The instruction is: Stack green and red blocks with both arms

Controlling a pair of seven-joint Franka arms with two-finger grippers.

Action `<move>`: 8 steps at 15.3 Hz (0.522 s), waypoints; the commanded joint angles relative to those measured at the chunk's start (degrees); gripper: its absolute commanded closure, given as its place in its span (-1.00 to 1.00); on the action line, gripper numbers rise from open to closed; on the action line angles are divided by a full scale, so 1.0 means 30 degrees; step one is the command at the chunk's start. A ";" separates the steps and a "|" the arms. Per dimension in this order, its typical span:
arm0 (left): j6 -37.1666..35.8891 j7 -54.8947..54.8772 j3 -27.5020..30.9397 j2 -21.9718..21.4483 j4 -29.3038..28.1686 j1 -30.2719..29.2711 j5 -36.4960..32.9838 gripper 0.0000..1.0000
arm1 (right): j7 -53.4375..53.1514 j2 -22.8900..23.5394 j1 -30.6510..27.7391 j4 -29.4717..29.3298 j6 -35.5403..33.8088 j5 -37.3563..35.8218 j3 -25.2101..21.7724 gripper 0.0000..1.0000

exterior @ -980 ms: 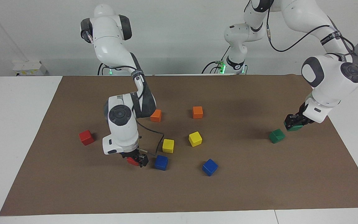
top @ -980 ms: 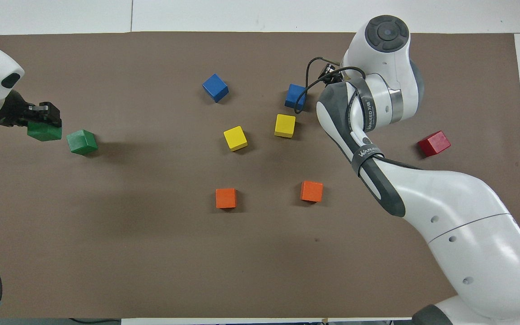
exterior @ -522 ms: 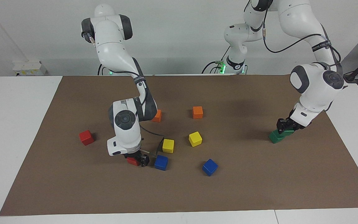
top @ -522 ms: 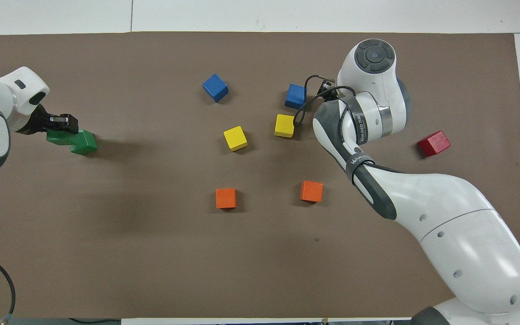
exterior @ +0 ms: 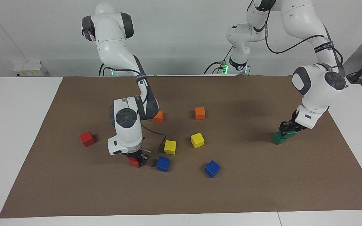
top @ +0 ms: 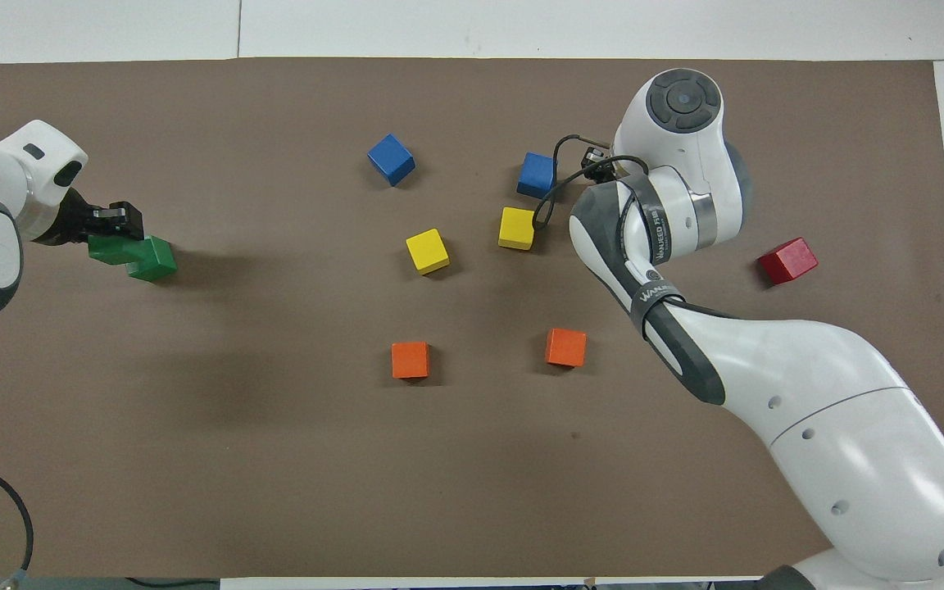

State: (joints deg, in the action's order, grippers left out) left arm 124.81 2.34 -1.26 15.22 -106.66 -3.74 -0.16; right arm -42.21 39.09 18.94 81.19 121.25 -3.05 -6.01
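My left gripper (exterior: 286, 127) is shut on a green block (exterior: 291, 134) and holds it low, partly over the second green block (exterior: 276, 138) on the brown mat (exterior: 262, 188), offset toward the left arm's end. Both greens (top: 111, 248) (top: 152, 258) and the left gripper (top: 107, 223) show in the overhead view. My right gripper (exterior: 138, 158) is down at a red block (exterior: 134, 162) on the mat, beside a blue cube (exterior: 162, 164). The arm hides that block in the overhead view. The second red block (exterior: 87, 138) (top: 787, 260) lies alone toward the right arm's end.
Two yellow cubes (exterior: 170, 147) (exterior: 197, 140), two orange cubes (exterior: 158, 116) (exterior: 200, 113) and another blue cube (exterior: 212, 168) lie spread around the middle of the mat. White table (exterior: 14, 125) surrounds the mat.
My left gripper came down and across with its green block, from beside the lying green block to partly over it. My right arm sank a little onto the red block, which stayed put.
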 commanded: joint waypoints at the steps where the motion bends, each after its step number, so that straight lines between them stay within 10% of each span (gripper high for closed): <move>1: 0.0847 0.0364 0.0155 -0.0795 -0.1303 0.0106 0.0230 1.00 | 0.2602 -0.2357 -0.0713 0.1990 -0.1038 -0.0420 0.0011 1.00; 8: 0.1051 0.0451 0.0155 -0.0736 -0.1391 0.0047 0.0230 1.00 | 1.4378 -1.1500 -0.4140 1.3565 0.2797 -0.0449 0.0011 1.00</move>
State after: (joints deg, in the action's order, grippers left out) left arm 126.35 2.97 -1.10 15.18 -108.15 -3.86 -0.16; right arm -7.38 14.49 9.16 109.90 125.99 -3.75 -6.80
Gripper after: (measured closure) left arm 0.449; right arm 0.449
